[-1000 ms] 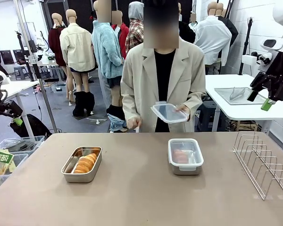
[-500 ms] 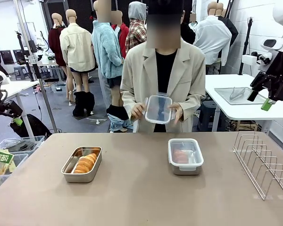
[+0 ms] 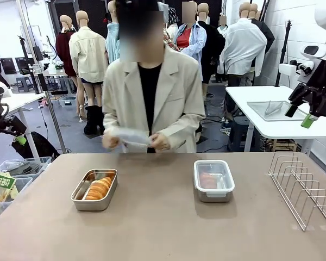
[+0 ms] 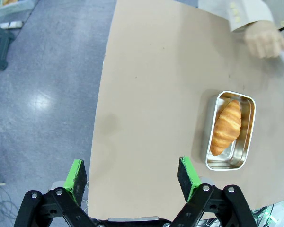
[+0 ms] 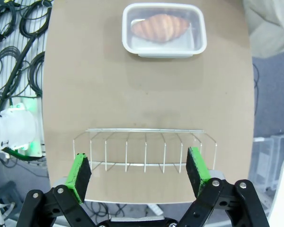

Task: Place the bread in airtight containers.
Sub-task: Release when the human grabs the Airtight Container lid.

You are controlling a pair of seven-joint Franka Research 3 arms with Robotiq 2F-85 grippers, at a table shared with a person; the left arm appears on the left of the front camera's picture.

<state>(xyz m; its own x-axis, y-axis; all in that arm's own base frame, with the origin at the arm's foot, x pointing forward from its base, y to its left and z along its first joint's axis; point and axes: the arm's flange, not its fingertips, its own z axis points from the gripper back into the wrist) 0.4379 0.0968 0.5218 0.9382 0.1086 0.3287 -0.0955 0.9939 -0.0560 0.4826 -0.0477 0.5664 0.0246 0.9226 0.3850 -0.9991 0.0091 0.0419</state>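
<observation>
An open steel container [image 3: 95, 197] sits left of centre on the table with one bread roll [image 3: 99, 187] lying in it. A second container [image 3: 213, 180], right of centre, has its clear lid clipped on over another bread roll [image 3: 208, 180]. The person stands behind the open tin and holds a clear lid [image 3: 131, 136] in both hands above the far table edge. My left gripper [image 4: 131, 175] hangs open high above the table's left side, with the open tin [image 4: 230, 130] and its roll [image 4: 226, 125] off to one side. My right gripper [image 5: 138, 174] is open high over the wire rack [image 5: 144, 149], with the lidded container [image 5: 164, 29] beyond it.
The wire rack [image 3: 303, 190] stands at the table's right edge. A person's hand [image 4: 262, 40] is near the far table edge. Bins with packets [image 3: 5, 185] sit on the floor to the left. Behind on the right, a white table carries a flat metal tray [image 3: 274, 110].
The person has stepped to the picture's left, carrying the clear lid from chest height down to just behind the open tin. Neither arm has moved.
</observation>
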